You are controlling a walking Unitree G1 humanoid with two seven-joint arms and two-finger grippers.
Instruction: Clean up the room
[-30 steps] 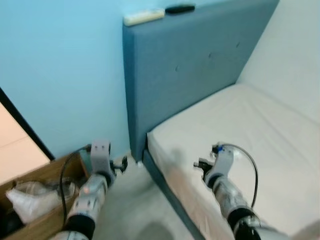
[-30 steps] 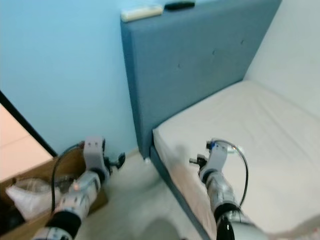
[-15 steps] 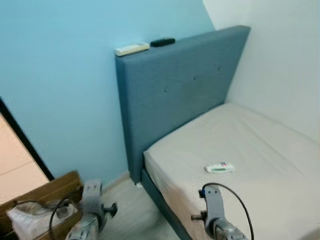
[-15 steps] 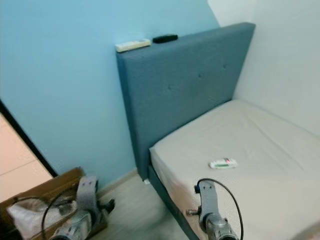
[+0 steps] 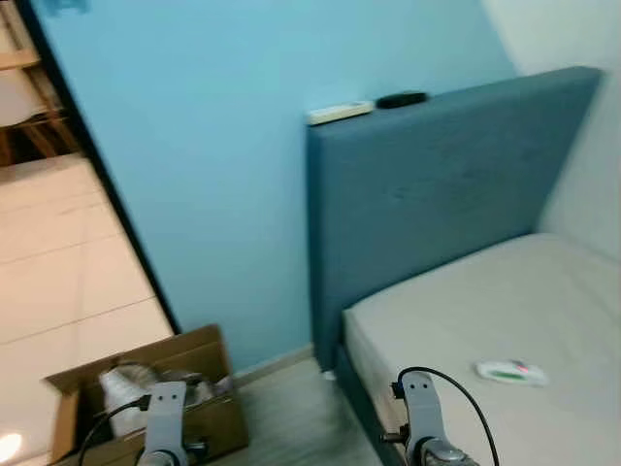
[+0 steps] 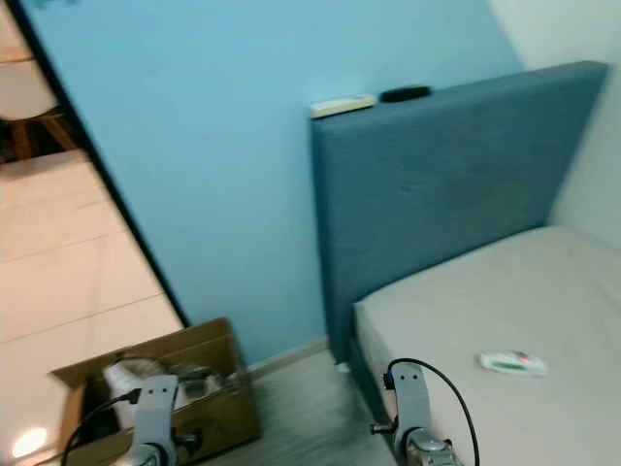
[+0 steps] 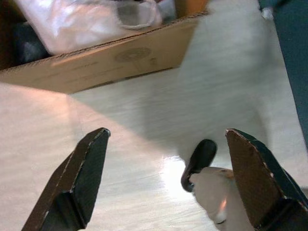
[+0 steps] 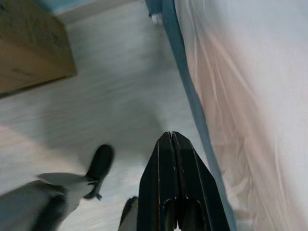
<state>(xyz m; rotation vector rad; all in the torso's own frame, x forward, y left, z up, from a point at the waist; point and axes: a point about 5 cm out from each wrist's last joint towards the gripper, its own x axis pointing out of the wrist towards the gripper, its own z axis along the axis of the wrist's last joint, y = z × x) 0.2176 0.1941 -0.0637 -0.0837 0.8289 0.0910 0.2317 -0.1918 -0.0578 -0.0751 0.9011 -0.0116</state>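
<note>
A: Count?
B: 2 remotes on headboard (image 5: 446, 184) top, 12 o'clock: 1 white remote (image 5: 340, 113), 1 black remote (image 5: 401, 99). 1 white tube (image 5: 511, 371) w/ green-red print on mattress (image 5: 485, 320), 3 o'clock. 1 cardboard box (image 5: 209, 413), 8 o'clock, on pale floor (image 7: 144, 125).
A: Grippers?
B: Left gripper (image 7: 166, 178) spread wide, empty. Right gripper (image 8: 174, 183) fingers pressed together, empty. Blue wall (image 5: 213, 175).

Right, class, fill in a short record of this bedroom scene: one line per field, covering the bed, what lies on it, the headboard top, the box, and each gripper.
Bed: bare mattress against a blue headboard
On the mattress: a small white tube, lying flat
On top of the headboard: a white remote beside a black object
Box: open cardboard box on the floor by the blue wall, holding a white plastic bag
Left gripper: open, hanging above the floor near the box
Right gripper: shut, hanging above the floor beside the bed edge
</note>
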